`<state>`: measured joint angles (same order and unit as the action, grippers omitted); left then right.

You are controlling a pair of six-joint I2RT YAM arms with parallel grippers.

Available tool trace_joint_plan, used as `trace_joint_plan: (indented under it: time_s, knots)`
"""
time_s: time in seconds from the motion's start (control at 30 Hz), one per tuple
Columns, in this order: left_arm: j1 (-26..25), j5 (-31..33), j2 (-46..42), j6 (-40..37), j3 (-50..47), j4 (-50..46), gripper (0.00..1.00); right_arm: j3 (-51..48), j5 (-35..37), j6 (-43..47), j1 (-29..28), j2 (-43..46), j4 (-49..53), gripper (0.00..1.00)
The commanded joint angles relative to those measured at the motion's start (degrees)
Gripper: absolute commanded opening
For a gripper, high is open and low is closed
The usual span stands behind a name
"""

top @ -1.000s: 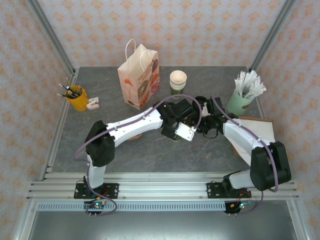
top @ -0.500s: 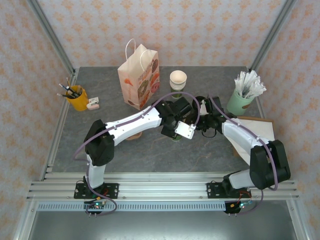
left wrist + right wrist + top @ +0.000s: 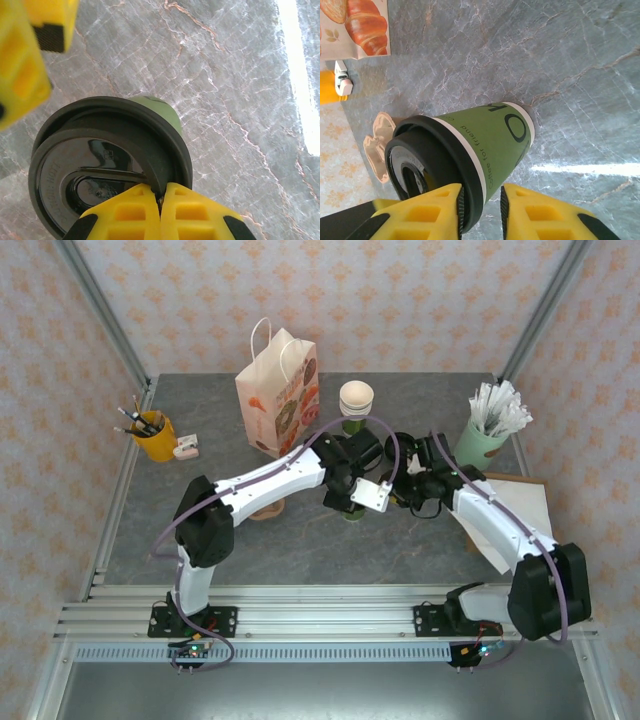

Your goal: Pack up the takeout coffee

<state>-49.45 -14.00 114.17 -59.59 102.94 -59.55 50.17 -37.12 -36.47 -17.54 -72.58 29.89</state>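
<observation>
Since prior frame, right arm's elbow is sitting lower and further right in top view, w/ forearm reaching longer toward table ctr. Left arm's wrist is sitting in nearly the same place, while bag, cup stack and holders are lying unchanged. Takeout coffee [image 3: 490, 145] is standing on grey marble table [image 3: 420, 550] at approx. ctr, just in front of stack of lidless cups [image 3: 356, 398] and to right of paper bag [image 3: 278, 395]. From above it is mostly covered by both wrists. Black lid [image 3: 100, 165] is sitting on cup, w/ green wall showing beyond it. Left gripper [image 3: 160, 189] is bearing on lid's near rim w/ fingers pressed together; whether rim is caught btwn them cannot be told. Right gripper [image 3: 481, 189] is straddling lid rim w/ fingers spread a little. One finger [image 3: 420, 212] is lying against lid edge and other is standing just beside cup wall; contact on that side cannot be told. Mint cup of white sticks [image 3: 485, 445] is standing at back right and yellow pen holder [image 3: 155, 437] at back left, both well apart from coffee.
</observation>
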Motion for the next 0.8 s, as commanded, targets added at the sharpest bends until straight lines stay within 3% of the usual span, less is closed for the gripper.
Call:
trace_joint_plan:
  time_s: [0.0,0.2,0.77]
  knots:
    - [0.0,-1.9,6.2,0.2,-2.6,-9.9,0.00,-0.9,-1.3,-2.3,0.1,2.5,3.9,0.28]
    - [0.0,-1.8,6.3,-0.9,-3.1,-9.1,0.00,-5.9,-8.5,-6.1,0.1,3.8,-3.2,0.30]
    - [0.2,-3.8,8.3,-1.5,-1.3,-8.0,0.00,-10.3,-10.8,-9.1,-0.3,-2.4,-11.0,0.29]
